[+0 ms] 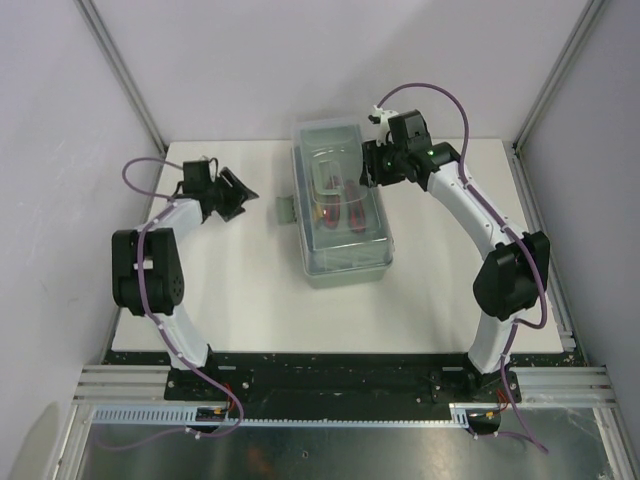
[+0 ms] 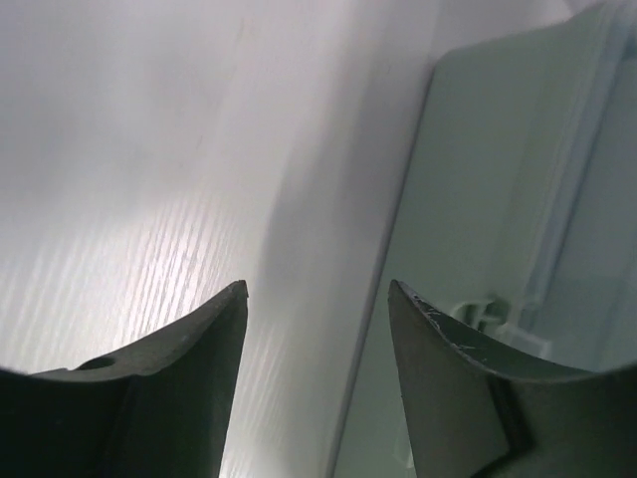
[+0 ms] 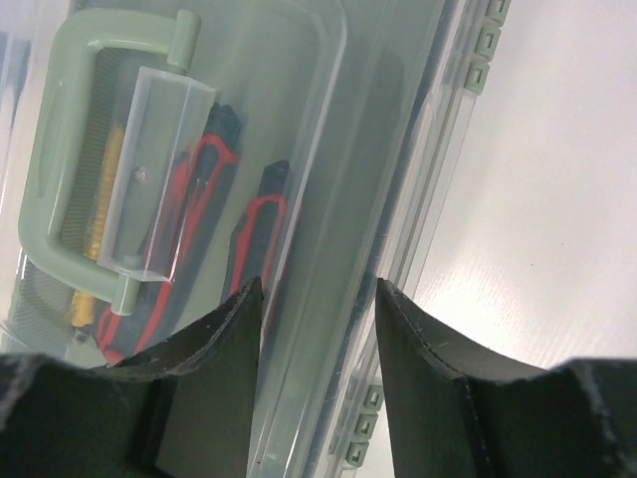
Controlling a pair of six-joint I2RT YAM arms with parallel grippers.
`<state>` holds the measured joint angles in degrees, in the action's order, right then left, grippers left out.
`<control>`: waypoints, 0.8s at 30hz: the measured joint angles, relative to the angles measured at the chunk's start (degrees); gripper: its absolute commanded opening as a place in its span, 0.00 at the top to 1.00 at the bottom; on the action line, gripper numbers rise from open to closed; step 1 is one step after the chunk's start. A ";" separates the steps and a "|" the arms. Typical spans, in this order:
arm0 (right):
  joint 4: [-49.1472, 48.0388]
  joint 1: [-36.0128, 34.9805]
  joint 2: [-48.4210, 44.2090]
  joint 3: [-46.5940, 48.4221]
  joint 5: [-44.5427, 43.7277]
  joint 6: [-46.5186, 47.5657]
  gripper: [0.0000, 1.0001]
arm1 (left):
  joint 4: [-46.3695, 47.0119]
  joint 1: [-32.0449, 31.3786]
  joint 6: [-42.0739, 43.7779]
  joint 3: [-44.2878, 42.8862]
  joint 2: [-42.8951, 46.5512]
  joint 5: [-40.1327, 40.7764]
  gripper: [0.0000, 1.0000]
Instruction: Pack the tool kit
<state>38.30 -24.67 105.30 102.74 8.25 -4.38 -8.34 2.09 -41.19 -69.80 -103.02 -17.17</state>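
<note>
The tool kit (image 1: 340,240), a sage-green box under a shut clear lid, lies mid-table. Through the lid (image 3: 299,100) I see its green handle (image 3: 50,199) and red-and-black tools (image 3: 204,199). My right gripper (image 1: 368,165) sits at the box's far right edge. In the right wrist view its jaws (image 3: 317,284) are closed in on the lid's hinge-side rim, which fills the gap between them. My left gripper (image 1: 248,198) hovers left of the box, apart from it. Its jaws (image 2: 318,289) are open, with bare table and the box's green side (image 2: 498,149) beyond them.
A small green tab (image 1: 286,210) sticks out from the box's left side, between the box and my left gripper. Metal frame posts (image 1: 120,70) and pale walls close in the white table (image 1: 250,300) at the back and both sides.
</note>
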 measured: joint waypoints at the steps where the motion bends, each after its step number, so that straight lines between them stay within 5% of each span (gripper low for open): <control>1: -0.02 -0.04 0.00 0.00 0.00 -0.11 0.58 | 0.33 -0.22 -0.37 1.18 -0.07 -1.03 0.37; 14: -0.15 -0.66 0.00 0.00 -1.77 -2.05 0.58 | 1.75 -8.04 -1.36 4.85 -4.02 -9.14 0.25; 24: -0.15 -0.68 0.07 0.00 -2.19 -2.93 0.59 | 3.50 -7.89 -2.47 5.35 0.04 -9.77 0.21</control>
<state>38.15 -25.34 105.36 102.74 6.07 -7.31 -4.84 -5.80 -43.66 -64.45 -102.98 -26.94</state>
